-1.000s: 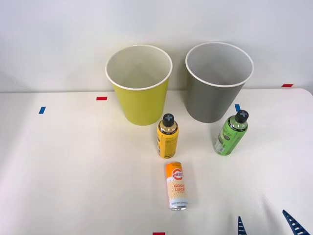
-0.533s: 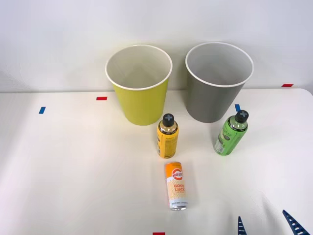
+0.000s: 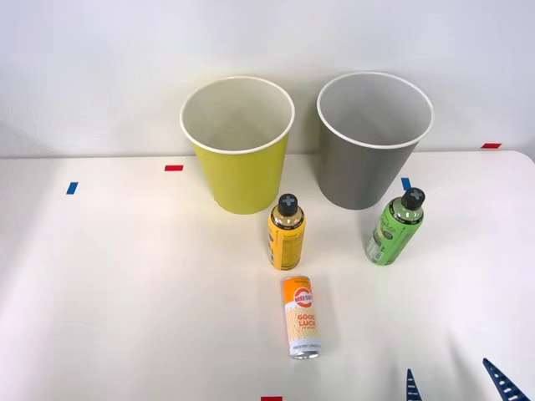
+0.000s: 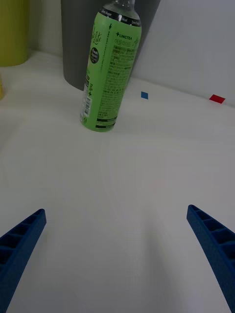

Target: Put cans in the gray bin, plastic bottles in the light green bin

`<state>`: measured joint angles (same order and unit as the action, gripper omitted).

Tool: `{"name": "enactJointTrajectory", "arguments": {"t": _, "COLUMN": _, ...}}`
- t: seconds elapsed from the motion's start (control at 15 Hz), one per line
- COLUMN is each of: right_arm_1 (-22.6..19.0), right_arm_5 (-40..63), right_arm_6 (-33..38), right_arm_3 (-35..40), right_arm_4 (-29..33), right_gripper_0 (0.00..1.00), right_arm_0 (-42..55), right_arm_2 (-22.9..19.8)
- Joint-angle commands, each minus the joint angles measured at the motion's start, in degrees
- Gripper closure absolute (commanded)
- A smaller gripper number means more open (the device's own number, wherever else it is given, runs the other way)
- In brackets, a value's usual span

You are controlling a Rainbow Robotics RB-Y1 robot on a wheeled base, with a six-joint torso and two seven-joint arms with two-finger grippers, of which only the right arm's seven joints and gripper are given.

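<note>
**Bins, bottles and a can share a white table**

A white table (image 3: 125,292) carries two tall bins at its far side: the light green bin (image 3: 240,171) on the left, the gray bin (image 3: 365,171) just beside it. The yellow-orange bottle (image 3: 287,234) stands before the gap between them, and the green bottle (image 3: 394,229) (image 4: 109,73) stands near the gray bin. The can (image 3: 302,318) lies nearer, just beside the yellow-orange bottle. Small red tape marks (image 3: 173,168) and blue tape marks (image 3: 72,188) dot the surface.
</note>
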<state>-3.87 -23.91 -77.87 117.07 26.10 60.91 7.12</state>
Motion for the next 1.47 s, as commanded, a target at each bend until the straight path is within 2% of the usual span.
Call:
{"name": "enactJointTrajectory", "arguments": {"t": 0.07, "right_arm_1": 0.0, "right_arm_5": 0.0, "right_arm_6": 0.0, "right_arm_3": 0.0, "right_arm_4": 0.0, "right_gripper_0": 0.00, "right_arm_0": 0.0, "right_arm_2": 0.0}}
{"name": "enactJointTrajectory", "arguments": {"t": 1.4, "right_arm_1": 0.0, "right_arm_5": 0.0, "right_arm_6": 0.0, "right_arm_3": 0.0, "right_arm_4": 0.0, "right_gripper_0": 0.00, "right_arm_0": 0.0, "right_arm_2": 0.0}}
{"name": "enactJointTrajectory", "arguments": {"t": 1.47, "right_arm_1": 0.3, "right_arm_5": 0.6, "right_arm_6": 0.0, "right_arm_3": -2.2, "right_arm_4": 0.0, "right_gripper_0": 0.00, "right_arm_0": -0.4, "right_arm_2": 0.2}}
